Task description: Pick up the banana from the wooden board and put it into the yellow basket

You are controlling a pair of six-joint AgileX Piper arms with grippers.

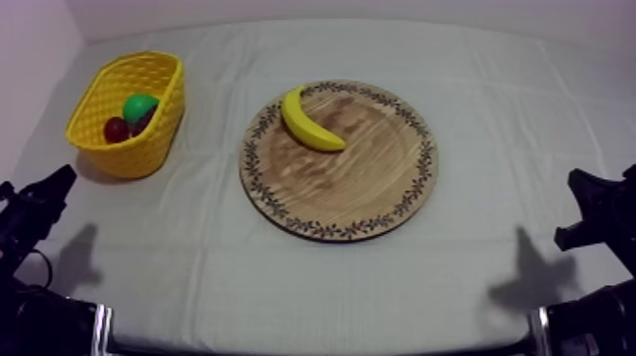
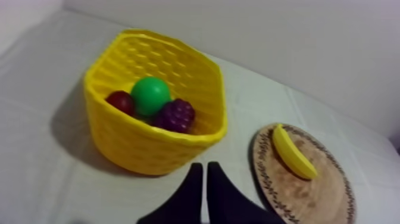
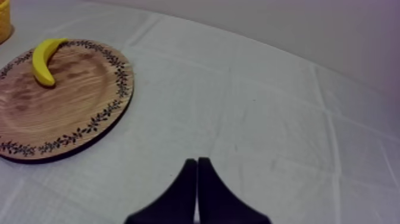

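Yellow banana [image 1: 310, 121] lies untouched on the wooden board [image 1: 360, 194] in the middle of the desk [image 1: 492, 85], on the side nearest the yellow basket [image 1: 123, 151] by the far left corner. Nothing looks done: grasp, lift and drop all remain. The banana's long axis runs diagonally, with one tip toward the far edge and the other toward the board's middle. Both the left jaws and the right jaws are clenched on nothing.

The desk [image 1: 312, 293] is lit softly and evenly from above, with a dim violet cast. A diffuse shadow is thrown from the yellow basket [image 1: 142, 142] toward the left fingers [image 2: 191, 193]; grey arm shadows are seen inward of the right fingers [image 3: 205, 190] and the left.
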